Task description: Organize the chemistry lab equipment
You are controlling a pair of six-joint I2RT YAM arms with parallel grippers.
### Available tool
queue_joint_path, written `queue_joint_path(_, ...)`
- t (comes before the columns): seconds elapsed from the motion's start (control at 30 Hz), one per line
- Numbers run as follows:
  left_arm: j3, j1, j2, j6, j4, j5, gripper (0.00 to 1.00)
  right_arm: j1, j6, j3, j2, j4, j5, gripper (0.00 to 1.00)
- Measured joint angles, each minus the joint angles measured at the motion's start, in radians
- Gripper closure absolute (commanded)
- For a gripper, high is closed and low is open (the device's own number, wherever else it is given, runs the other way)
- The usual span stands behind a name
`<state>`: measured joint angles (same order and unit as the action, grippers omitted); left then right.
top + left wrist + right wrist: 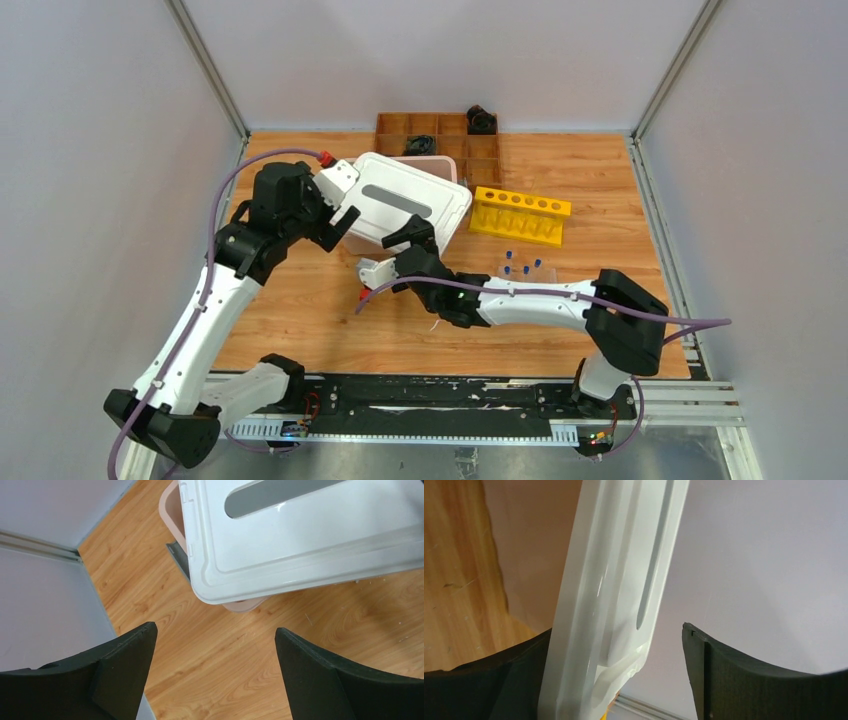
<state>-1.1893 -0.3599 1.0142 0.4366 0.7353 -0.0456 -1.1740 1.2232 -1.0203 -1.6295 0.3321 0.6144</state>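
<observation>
Right wrist: white lid inside parted right pincer; left pincer parted.

Bright, even light, soft glare on the white lid, close-ups perhaps blurred.

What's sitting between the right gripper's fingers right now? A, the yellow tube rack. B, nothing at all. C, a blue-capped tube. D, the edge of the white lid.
D: in the right wrist view the white lid stands edge-on between the open fingers of the right gripper.
</observation>
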Motion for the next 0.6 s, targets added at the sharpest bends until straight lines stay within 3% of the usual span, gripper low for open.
queue_joint_path(0.37,-0.016,0.005,0.122,-0.037,-0.032,-0.013,0.07,0.002,-0.367,-0.108,0.111,-0.410,-0.127,0.08)
queue_joint_path(0.6,-0.061,0.015,0.221,-0.075,-0.058,-0.018,0.08,0.007,-0.548,-0.109,0.137,-0.537,-0.210,0.06)
